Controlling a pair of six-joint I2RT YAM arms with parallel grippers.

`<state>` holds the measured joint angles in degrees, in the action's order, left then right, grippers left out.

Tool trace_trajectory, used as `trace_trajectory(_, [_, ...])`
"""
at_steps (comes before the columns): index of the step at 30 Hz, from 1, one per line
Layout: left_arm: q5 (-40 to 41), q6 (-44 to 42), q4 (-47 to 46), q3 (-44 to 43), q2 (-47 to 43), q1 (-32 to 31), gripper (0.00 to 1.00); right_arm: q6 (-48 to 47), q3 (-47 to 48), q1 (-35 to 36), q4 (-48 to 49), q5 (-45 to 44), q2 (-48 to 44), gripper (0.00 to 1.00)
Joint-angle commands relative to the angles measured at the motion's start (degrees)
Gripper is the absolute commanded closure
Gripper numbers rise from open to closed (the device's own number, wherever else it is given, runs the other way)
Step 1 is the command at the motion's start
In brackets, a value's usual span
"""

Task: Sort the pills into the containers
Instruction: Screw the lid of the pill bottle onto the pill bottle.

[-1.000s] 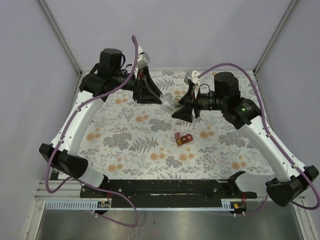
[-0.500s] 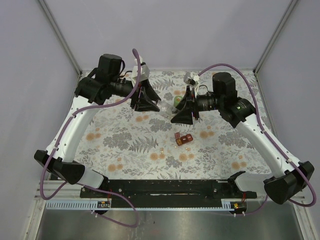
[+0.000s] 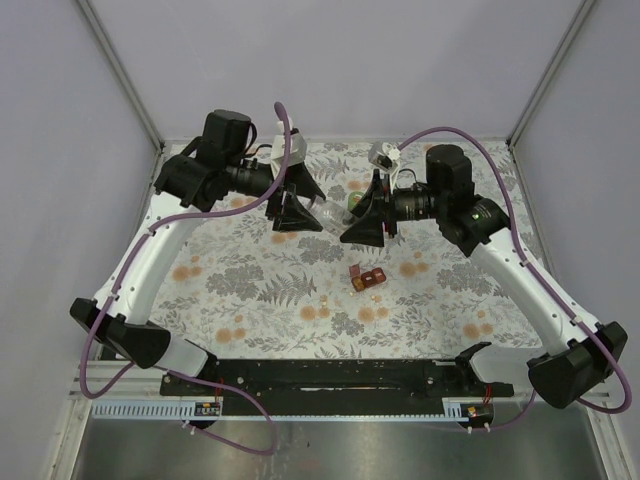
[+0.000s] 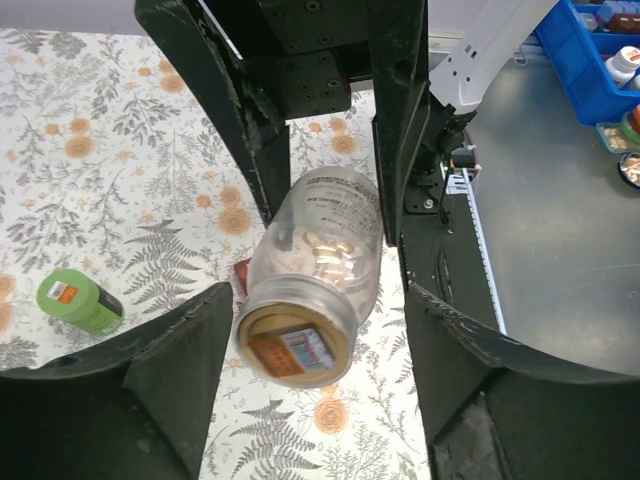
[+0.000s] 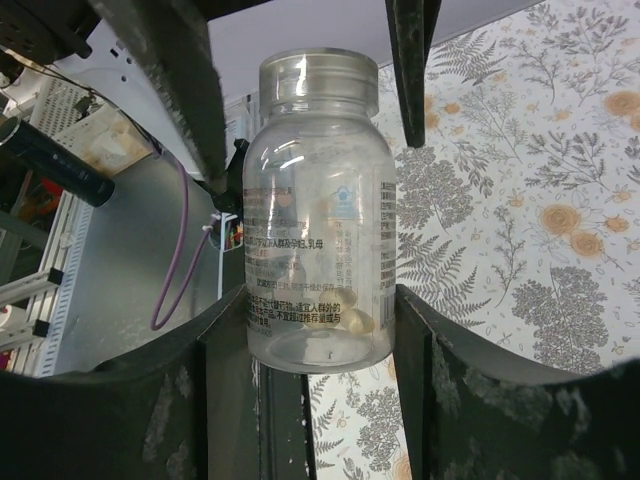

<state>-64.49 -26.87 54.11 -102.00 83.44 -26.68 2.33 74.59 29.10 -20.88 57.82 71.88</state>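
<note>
The left pincer (image 4: 318, 300) had moved closer to the right pincer (image 5: 320, 300) than a second before. The clear pill bottle (image 5: 318, 215) hung between them, above the flowery cloth (image 3: 250, 280). The right pincer squeezed the bottle's bottom. The left pincer stood loose around the cap (image 4: 295, 345), with a gap. Pale pills (image 5: 350, 320) lay inside.

L arm (image 3: 148, 258) & R arm (image 3: 530, 285): white curved shells w/ black joint blocks, well back from the fingers. Purple cable (image 3: 283, 120) arcs behind L fingers (image 4: 180, 350), 2nd cable (image 3: 450, 130) behind R fingers (image 5: 480, 400). Fingers matte black, broad wedges; R ones scuffed grey. Tiny green light (image 3: 487, 213) just behind R fingers.
</note>
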Motion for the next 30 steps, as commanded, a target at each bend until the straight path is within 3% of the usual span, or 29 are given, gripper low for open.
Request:
trace_trajectory(1, [2.26,2.69,-4.61,-1.01,-0.12,-0.92,0.21,-0.04,0.82,0.08,3.75,-2.54,-2.09,1.0])
trace_trajectory(3, [2.96,4.37,-6.2,-0.66,-0.29,-0.92,0.06,-0.83,0.65,-0.01,3.31,-3.15,-2.18,1.0])
trace_trajectory(5, [3.67,7.78,-8.65,-0.4,-0.47,-0.83,0.01,-1.53,0.39,0.08,2.87,-4.03,-2.53,1.0])
trace_trajectory(11, [7.53,24.04,-18.32,0.22,-0.3,1.71,0.01,-7.59,-0.14,0.95,-0.47,-9.03,-4.28,1.0])
trace_trajectory(17, [10.17,36.52,-15.44,-2.33,0.85,4.0,0.01,-12.95,0.03,1.83,-3.19,-16.59,-6.75,1.0])
trace_trajectory(23, [6.31,45.58,-15.52,-1.71,1.99,4.44,0.01,-17.53,0.56,3.68,-5.04,-24.15,-7.72,1.0])
trace_trajectory(27, [7.18,47.43,-15.09,-2.15,2.6,4.44,0.05,-19.9,1.44,4.91,-5.83,-27.84,-7.45,1.0])
trace_trajectory(30, [6.22,49.45,-14.64,-2.33,3.66,4.35,0.17,-21.31,2.05,5.88,-6.27,-30.3,-7.1,1.0])
